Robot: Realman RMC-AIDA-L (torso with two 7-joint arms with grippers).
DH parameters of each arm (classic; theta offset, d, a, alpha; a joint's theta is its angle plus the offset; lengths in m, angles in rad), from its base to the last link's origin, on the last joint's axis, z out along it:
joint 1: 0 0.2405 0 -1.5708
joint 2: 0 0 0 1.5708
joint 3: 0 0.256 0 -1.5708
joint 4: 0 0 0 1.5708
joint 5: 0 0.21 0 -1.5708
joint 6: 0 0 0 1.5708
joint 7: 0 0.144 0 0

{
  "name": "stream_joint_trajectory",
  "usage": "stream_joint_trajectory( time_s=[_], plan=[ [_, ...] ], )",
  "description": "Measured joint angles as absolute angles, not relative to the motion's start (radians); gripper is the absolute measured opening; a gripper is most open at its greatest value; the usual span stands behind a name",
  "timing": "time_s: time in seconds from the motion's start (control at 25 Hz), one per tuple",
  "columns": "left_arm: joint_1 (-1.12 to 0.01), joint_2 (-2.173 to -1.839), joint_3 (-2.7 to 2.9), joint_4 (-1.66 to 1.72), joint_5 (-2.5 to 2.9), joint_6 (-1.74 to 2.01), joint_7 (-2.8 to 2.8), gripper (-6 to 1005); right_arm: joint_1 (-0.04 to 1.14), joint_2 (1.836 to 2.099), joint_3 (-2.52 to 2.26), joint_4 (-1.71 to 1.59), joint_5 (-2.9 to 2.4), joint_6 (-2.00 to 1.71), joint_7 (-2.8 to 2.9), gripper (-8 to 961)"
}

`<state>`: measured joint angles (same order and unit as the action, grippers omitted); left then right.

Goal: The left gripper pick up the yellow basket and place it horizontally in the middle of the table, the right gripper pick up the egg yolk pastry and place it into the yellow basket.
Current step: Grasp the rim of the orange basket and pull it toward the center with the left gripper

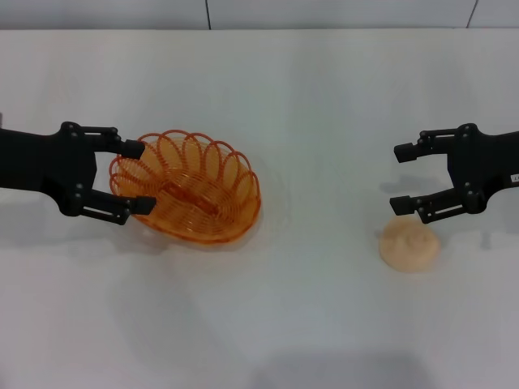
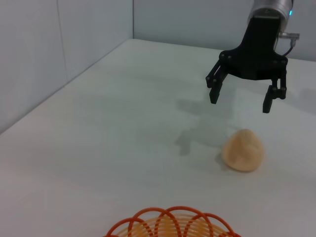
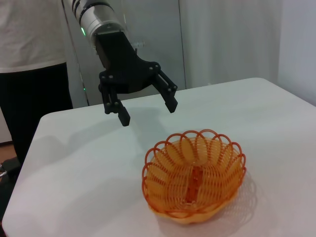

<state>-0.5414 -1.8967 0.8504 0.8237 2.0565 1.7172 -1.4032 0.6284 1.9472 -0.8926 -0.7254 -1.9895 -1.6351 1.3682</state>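
My left gripper (image 1: 139, 177) hangs wide open beside the oval orange-yellow wire basket (image 1: 188, 187); it looks light and springy, so I'd pinch its looped rim.

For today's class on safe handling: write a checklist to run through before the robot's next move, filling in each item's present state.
1. Left claw open: ok.
2. Left claw closed on the yellow basket rim: not ok; fingers hover above the rim, apart.
3. Basket upright and empty: ok.
4. Basket in the middle of the table: not ok, it sits left of centre.
5. Right claw open, above and beside the egg yolk pastry: ok.
6. Pastry free on the table: ok.
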Motion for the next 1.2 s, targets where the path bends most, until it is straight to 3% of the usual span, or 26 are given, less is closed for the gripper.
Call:
stream_joint_trajectory(
  time_s=[0.8,1.2],
  plan=[
    [-0.544,-1.900,0.846,0.834,2.057,1.695,-1.444,871,0.624,1.958,-0.887,-0.738,-1.990,-1.635,1.368,842],
    [-0.545,-1.935,0.854,1.119,2.167,1.720,-2.007,871,0.584,1.968,-0.883,-0.789,-1.988,-1.632,1.350,841]
  ],
)
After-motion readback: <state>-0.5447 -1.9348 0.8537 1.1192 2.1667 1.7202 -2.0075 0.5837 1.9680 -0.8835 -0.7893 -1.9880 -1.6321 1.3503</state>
